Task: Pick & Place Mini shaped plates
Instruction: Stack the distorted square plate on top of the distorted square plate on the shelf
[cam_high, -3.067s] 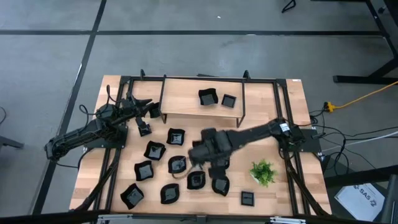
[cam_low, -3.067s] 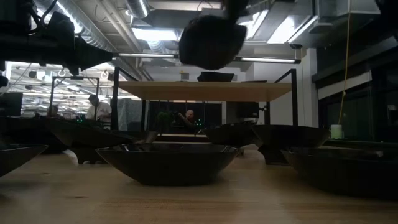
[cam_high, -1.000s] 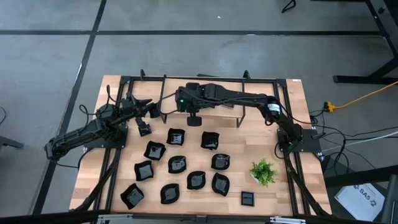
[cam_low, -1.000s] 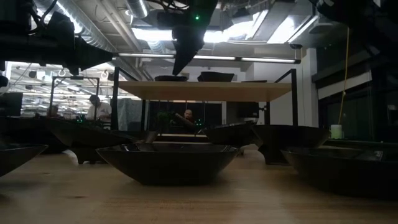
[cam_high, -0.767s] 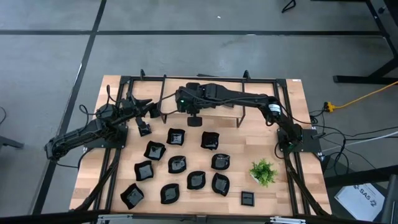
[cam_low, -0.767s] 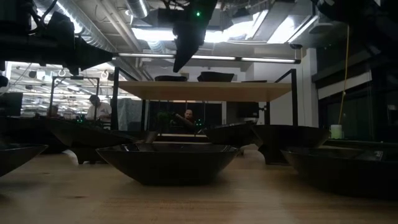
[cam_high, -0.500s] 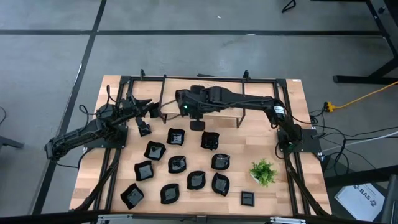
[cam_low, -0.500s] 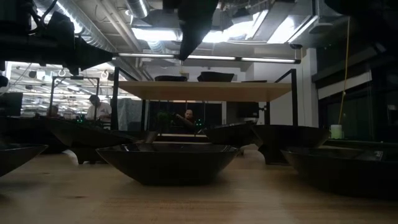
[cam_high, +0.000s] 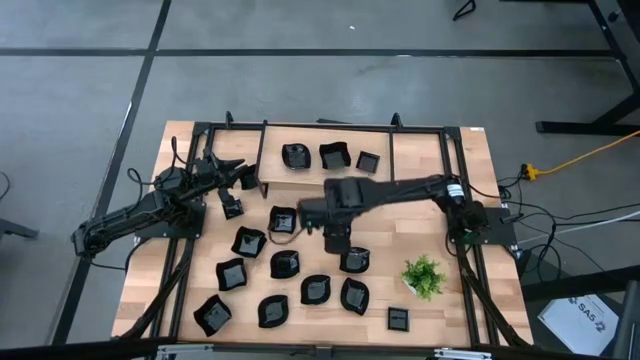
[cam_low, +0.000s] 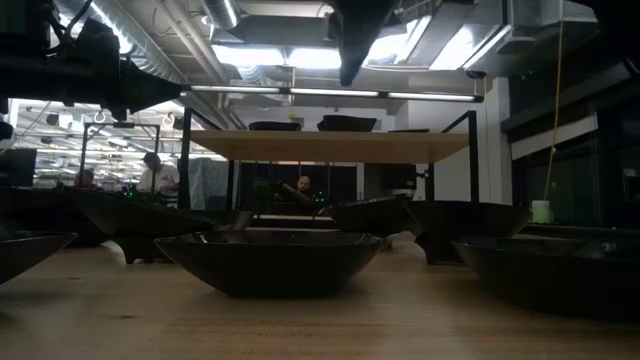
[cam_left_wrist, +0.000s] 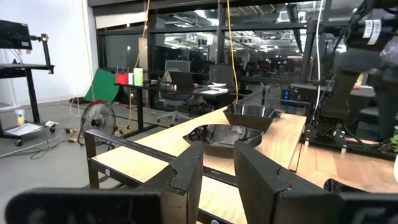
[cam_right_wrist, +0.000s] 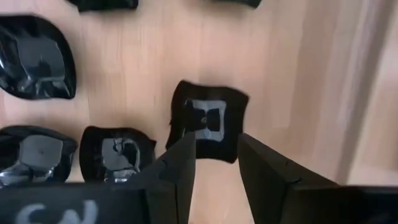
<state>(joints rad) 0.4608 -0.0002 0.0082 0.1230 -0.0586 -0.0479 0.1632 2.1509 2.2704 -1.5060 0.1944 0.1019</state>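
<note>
Glossy black dishes on pale wood

The mini shaped plates (cam_high: 286, 264) gleam black with grey-white glints, the square one (cam_right_wrist: 209, 126) flashing a pale centre; the table (cam_high: 480, 170) runs light blond planks, the raised shelf (cam_high: 270, 172) matches it, and near the table's right edge the potted plant (cam_high: 423, 276) sits bright green.

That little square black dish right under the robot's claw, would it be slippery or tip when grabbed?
Probably slippery: the square dish looks glossy, with glare on its flat centre. It likely stays stiff, since its upturned wavy rim holds a firm shape. Sitting flat on the table, it seems unlikely to roll.
</note>
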